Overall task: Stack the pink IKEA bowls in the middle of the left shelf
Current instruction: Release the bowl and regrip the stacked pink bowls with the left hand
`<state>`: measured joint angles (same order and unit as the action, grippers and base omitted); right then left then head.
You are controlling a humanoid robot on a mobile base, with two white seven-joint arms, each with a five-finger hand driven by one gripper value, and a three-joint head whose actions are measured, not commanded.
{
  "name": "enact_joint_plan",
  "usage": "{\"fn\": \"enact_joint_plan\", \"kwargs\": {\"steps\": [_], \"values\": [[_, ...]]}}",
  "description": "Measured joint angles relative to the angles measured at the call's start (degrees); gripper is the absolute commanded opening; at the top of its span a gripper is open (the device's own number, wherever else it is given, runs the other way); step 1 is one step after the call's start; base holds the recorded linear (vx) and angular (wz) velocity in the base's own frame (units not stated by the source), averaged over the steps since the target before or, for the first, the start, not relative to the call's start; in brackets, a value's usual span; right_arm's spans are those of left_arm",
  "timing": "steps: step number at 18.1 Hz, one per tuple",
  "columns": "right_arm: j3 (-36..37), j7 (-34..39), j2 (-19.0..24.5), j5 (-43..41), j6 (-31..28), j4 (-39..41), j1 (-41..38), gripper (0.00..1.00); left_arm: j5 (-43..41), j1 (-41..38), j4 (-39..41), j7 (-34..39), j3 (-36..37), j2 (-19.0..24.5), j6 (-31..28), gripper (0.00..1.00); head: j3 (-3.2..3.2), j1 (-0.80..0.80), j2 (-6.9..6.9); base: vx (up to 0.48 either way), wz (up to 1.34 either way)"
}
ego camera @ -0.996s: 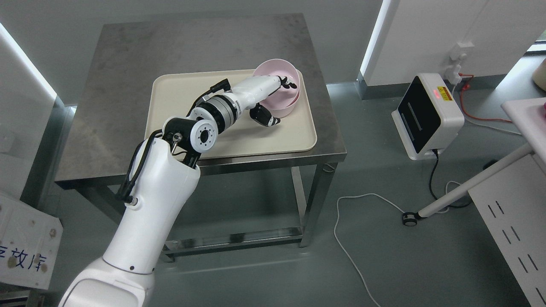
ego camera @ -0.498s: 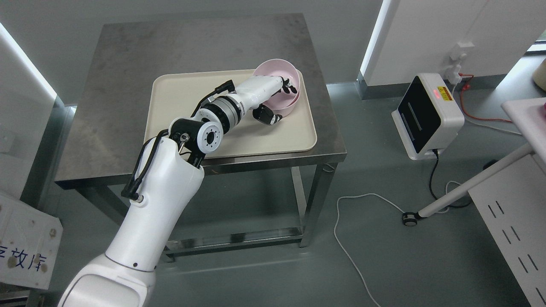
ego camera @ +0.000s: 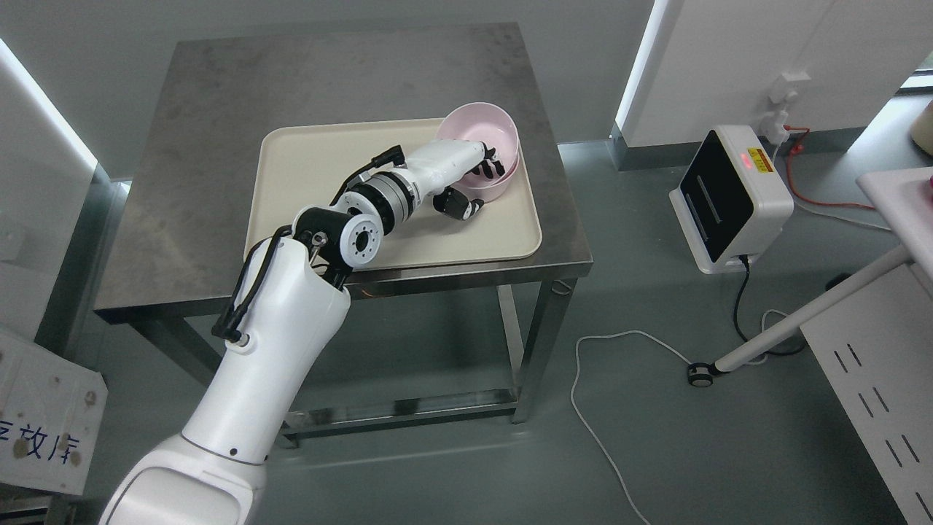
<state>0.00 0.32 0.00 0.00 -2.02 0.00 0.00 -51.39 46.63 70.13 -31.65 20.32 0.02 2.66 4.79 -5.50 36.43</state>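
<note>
Pink bowl (ego camera: pixel 487 131): on tray (ego camera: pixel 306 175), far right corner, not yet lifted. Left robot hand (ego camera: pixel 477 171): pinching the rim. Pick-up under way; shelf placement pending.

floor (ego camera: pixel 452 467): grey, glossy | steel table (ego camera: pixel 219 146): centre | white box unit (ego camera: pixel 729 197): right | walls: white

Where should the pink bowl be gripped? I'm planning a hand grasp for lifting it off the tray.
Pinch the pink bowl by its near-left rim, fingers inside, thumb outside, as the left hand does: the wall is tall and open-topped, and the arm comes from that side.
</note>
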Motion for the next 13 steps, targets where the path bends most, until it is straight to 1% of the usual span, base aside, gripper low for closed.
{"fn": "enact_joint_plan", "kwargs": {"steps": [3,4,6,7,13], "values": [[0.0,0.0,0.0,0.0,0.02,0.0,0.0,1.0,-0.01,0.0,-0.75,0.04,-0.25,-0.01,2.25,0.09,0.0,0.0,0.0,0.0,0.0],[0.0,0.0,0.0,0.0,0.02,0.0,0.0,1.0,-0.01,0.0,-1.0,0.14,-0.38,-0.01,2.78,0.05,0.0,0.0,0.0,0.0,0.0],[0.0,0.0,0.0,0.0,0.02,0.0,0.0,1.0,-0.01,0.0,-1.44,0.17,-0.73,-0.01,4.1,0.02,0.0,0.0,0.0,0.0,0.0],[0.0,0.0,0.0,0.0,0.02,0.0,0.0,1.0,0.0,-0.01,-1.69,0.17,-0.98,-0.01,4.9,0.0,0.0,0.0,0.0,0.0,0.0],[0.0,0.0,0.0,0.0,0.04,0.0,0.0,1.0,0.37,-0.06,-2.57,0.04,-2.97,-0.03,6.86,0.0,0.0,0.0,0.0,-0.001,-0.01]]}}
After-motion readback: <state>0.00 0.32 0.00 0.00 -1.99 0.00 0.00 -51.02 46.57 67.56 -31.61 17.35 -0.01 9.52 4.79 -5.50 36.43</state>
